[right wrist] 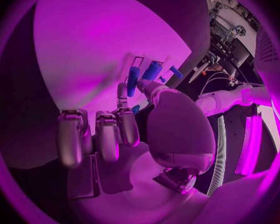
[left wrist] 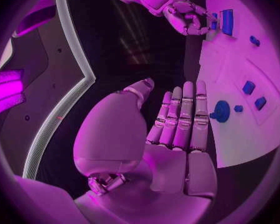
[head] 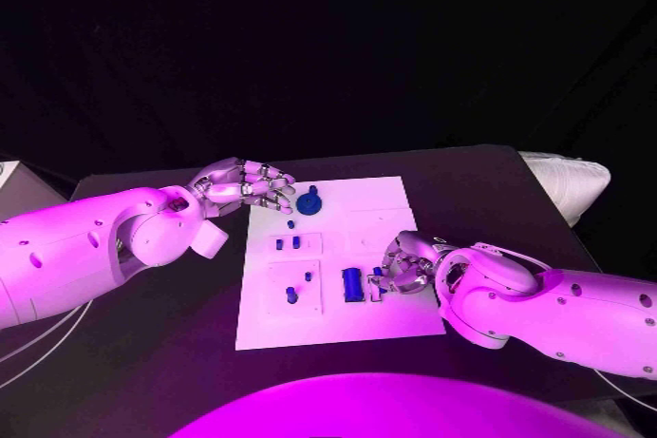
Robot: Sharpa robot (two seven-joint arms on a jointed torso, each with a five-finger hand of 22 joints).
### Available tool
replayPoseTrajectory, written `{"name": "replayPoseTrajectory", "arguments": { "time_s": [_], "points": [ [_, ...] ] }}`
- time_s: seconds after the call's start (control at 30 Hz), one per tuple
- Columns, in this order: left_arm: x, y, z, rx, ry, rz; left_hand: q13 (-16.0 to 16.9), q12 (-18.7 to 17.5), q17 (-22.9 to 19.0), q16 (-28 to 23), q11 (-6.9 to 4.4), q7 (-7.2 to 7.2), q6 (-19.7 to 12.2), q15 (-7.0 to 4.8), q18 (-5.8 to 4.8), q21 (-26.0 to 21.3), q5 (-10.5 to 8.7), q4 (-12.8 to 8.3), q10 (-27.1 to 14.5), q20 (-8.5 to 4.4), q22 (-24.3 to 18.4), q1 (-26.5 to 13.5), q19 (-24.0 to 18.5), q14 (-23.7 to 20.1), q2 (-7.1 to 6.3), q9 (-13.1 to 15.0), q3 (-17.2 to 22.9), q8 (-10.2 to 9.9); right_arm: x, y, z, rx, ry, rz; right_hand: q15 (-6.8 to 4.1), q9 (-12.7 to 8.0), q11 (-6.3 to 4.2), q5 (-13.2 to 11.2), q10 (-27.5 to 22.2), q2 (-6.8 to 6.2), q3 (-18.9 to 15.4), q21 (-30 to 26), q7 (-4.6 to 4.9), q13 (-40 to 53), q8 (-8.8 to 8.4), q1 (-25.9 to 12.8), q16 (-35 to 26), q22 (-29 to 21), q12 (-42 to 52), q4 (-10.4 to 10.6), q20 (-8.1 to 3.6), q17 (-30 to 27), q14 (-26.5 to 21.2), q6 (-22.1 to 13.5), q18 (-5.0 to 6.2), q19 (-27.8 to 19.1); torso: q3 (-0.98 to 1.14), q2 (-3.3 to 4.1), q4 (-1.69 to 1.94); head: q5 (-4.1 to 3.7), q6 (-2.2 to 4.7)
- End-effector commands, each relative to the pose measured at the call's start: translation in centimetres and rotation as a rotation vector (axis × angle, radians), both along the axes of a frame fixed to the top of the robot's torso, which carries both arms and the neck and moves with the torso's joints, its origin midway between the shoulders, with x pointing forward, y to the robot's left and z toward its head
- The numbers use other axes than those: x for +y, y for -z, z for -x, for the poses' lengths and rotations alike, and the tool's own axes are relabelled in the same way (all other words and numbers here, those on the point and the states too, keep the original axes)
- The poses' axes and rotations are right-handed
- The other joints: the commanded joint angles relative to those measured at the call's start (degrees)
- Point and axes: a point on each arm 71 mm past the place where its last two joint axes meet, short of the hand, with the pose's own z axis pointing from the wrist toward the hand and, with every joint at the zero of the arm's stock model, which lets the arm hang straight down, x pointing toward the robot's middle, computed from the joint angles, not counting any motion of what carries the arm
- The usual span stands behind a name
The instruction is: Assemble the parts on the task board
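No writing can be read anywhere. Nearest, the right hand [head: 394, 270] is over the white task board [head: 397, 319], fingers pinching a small blue part [head: 378, 297] beside a larger blue block [head: 352, 284]. Farther, the left hand [head: 247, 184] hovers empty, fingers extended, near a round blue part [head: 310, 204].

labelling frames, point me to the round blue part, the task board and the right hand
round blue part [head: 310, 204], head view, its disc top
task board [head: 343, 324], head view, bare near edge
right hand [head: 400, 267], head view, middle of the hand
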Motion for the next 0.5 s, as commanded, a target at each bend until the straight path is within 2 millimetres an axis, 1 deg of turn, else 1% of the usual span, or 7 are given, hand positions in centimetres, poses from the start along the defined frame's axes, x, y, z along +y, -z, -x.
{"name": "replayPoseTrajectory", "arguments": {
  "time_s": [0.03, 0.3, 0.5],
  "points": [
    [-0.25, -0.03, 0.17, 0.003, 0.025, 0.017, -0.1, 0.3, -0.1, 0.3, 0.03, 1.67, 0.3, 0.02, 0.67, -0.2, 0.15, 0.1, -0.5, 0.0, -0.1, 0.1, 0.4, -0.4, 0.26, -0.1, 0.1, 0.2, 0.03, 0.35, 0.19, 0.024, 0.017, 0.016, -0.27, 0.0, -0.18, -0.1, 1.4, -0.15, 0.1, 0.2, 0.05, 8.2, 0.3, -0.4, 0.2, 13.7, 0.3, 0.4, -0.33, 15.1, 6.1, 0.3, -0.63, 4.8, 0.01, 0.01, 0.0, -0.08, 0.0],
    [-0.2, -0.03, 0.17, 0.004, 0.025, 0.016, -0.1, 0.3, -0.1, 0.3, 0.03, 1.67, 0.3, 0.02, 0.67, -0.2, 0.15, 0.1, -0.5, 0.0, -0.1, 0.1, 0.4, -0.4, 0.26, -0.1, 0.1, 0.2, 0.35, 0.72, 0.44, 0.038, 0.012, 0.018, -0.33, 0.0, -0.28, 0.2, 1.4, 0.08, 0.3, 0.2, -0.07, 8.2, 0.36, -0.2, 0.2, 13.7, 0.2, 0.3, -0.38, 15.1, 6.1, 0.3, -0.64, 4.8, -0.01, -0.03, 0.05, -0.02, 0.0],
    [-0.12, -0.02, 0.17, 0.005, 0.024, 0.015, -0.1, 0.3, -0.1, 0.3, 0.03, 1.67, 0.3, 0.02, 0.67, -0.2, 0.15, 0.1, -0.5, 0.0, -0.1, 0.1, 0.4, -0.4, 0.26, -0.1, 0.1, 0.2, 0.4, 1.07, 0.65, 0.056, 0.008, 0.022, -0.35, 0.0, -0.3, 0.3, 1.4, 0.11, 0.4, 0.3, -0.09, 8.2, 0.37, -0.2, 0.2, 13.7, 0.2, 0.2, -0.39, 15.1, 6.1, 0.3, -0.65, 4.9, -0.04, -0.01, -0.06, 0.0, 0.0]
  ]
}}
